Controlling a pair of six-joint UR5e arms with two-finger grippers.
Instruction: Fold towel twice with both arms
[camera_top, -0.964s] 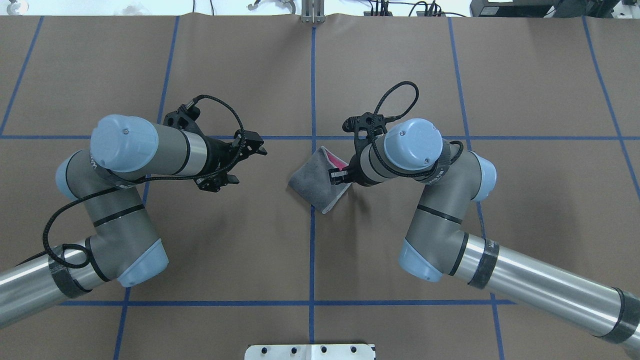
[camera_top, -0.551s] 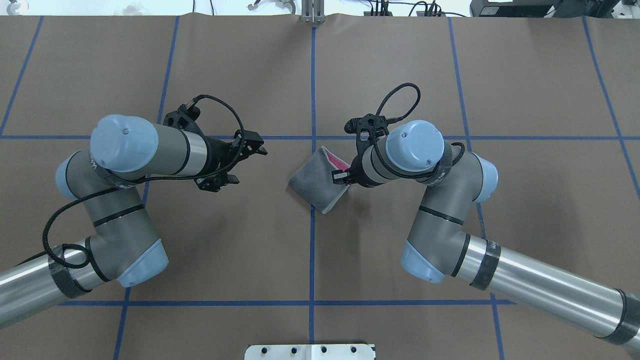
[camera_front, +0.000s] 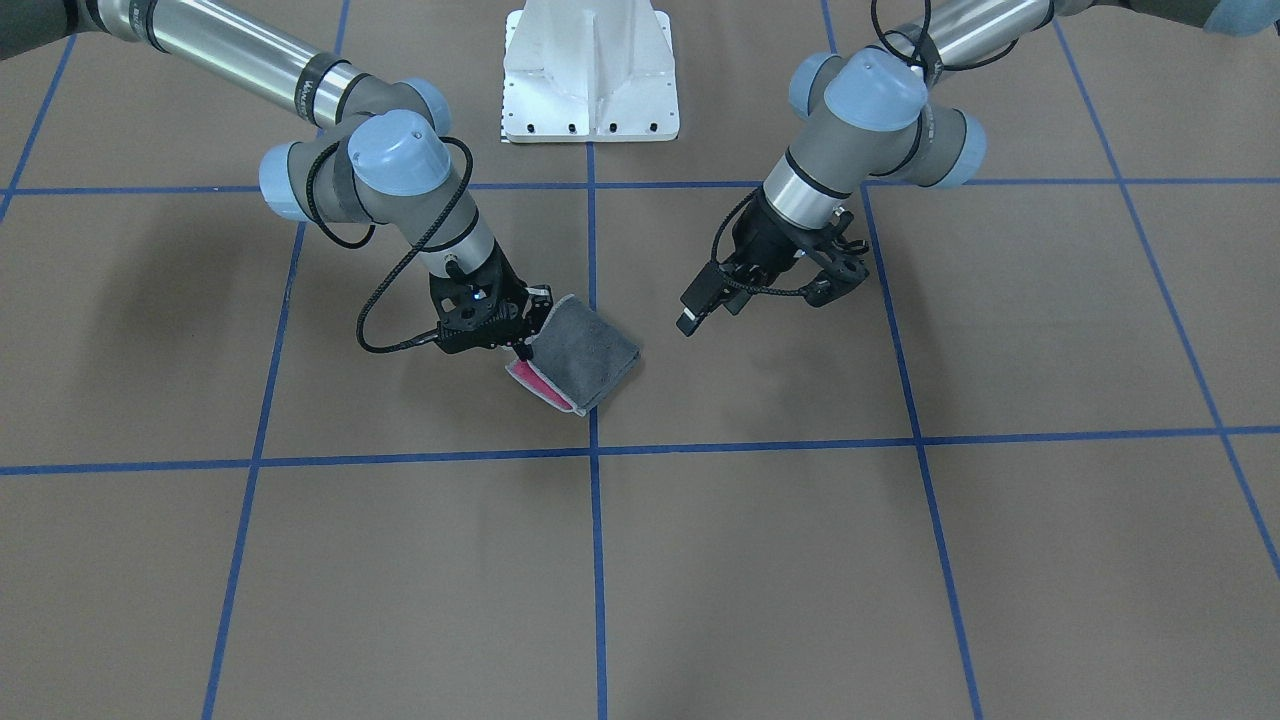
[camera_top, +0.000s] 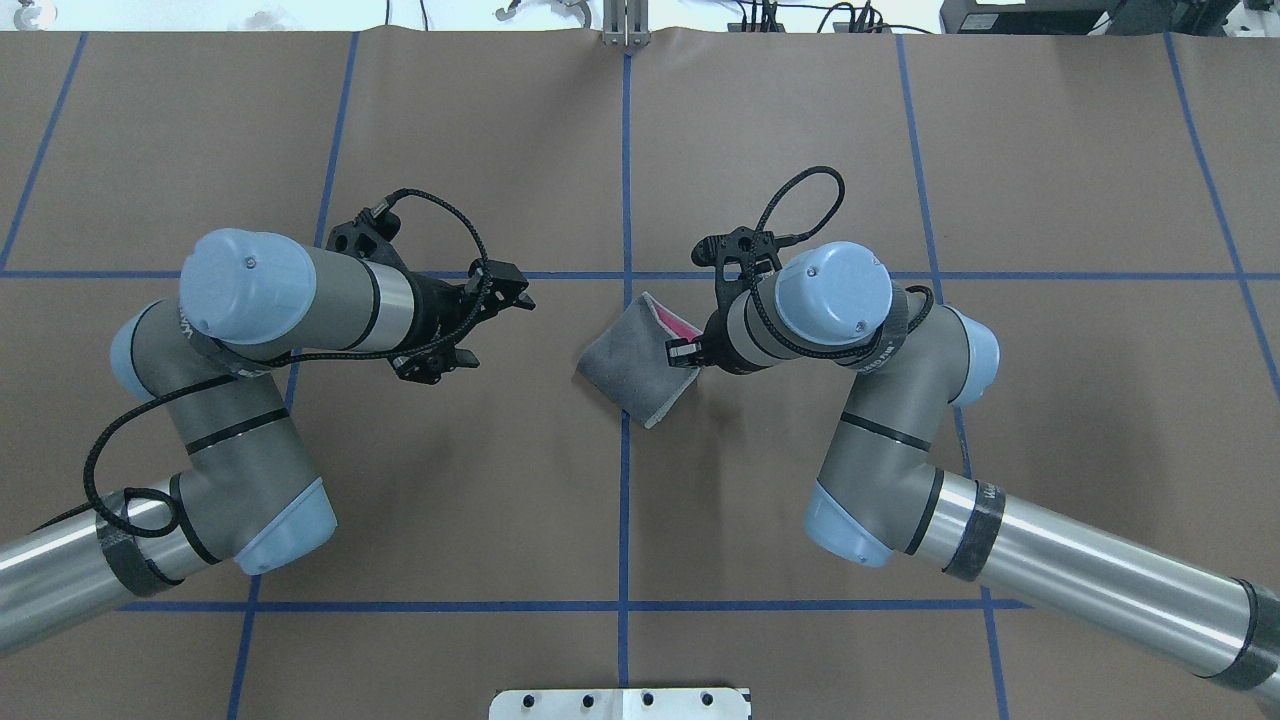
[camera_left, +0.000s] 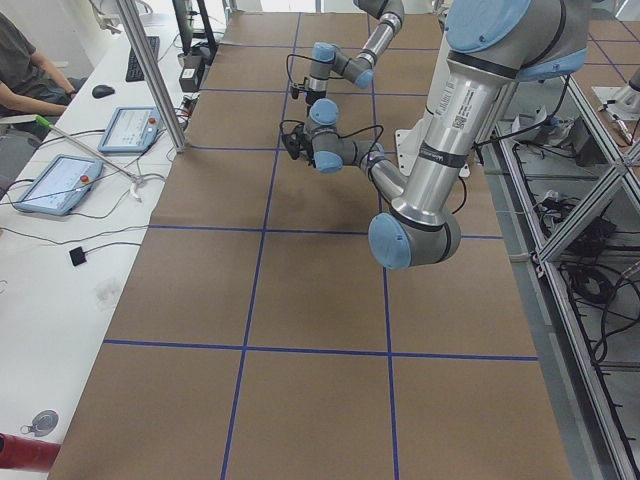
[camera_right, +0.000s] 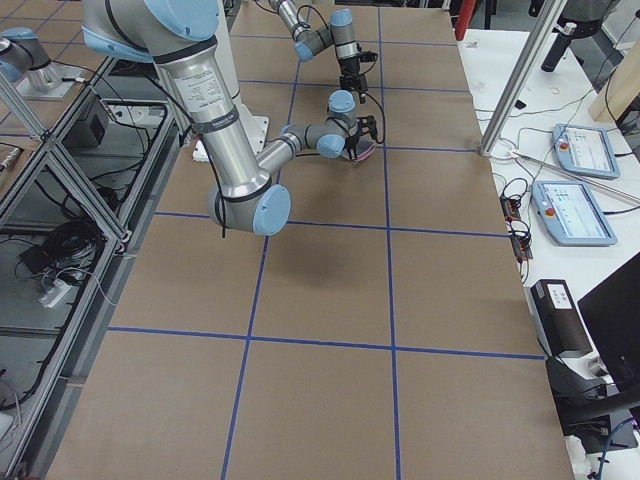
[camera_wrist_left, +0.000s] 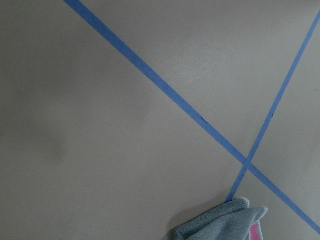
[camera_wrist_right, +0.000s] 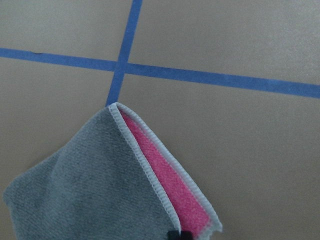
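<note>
The towel (camera_top: 628, 362) lies folded on the brown table by the centre tape line, dark grey face up. A pink strip shows along its light grey hem (camera_wrist_right: 170, 185). It also shows in the front view as the towel (camera_front: 588, 352) and at the bottom edge of the left wrist view as the towel (camera_wrist_left: 222, 226). My right gripper (camera_top: 682, 352) sits at the towel's right edge, low over the table. Its black tip (camera_wrist_right: 180, 234) shows closed on the hem corner. My left gripper (camera_top: 490, 325) hangs open and empty, apart from the towel on its right.
Blue tape lines (camera_top: 626, 180) divide the brown table cover into squares. The white pedestal base (camera_front: 590, 70) stands at the robot's side of the table. A person (camera_left: 22, 62) sits at a side bench with tablets (camera_left: 130, 128).
My right arm's wrist has shifted slightly to the right, and slightly more pink shows by its fingertip. The towel and my left arm have not moved.
</note>
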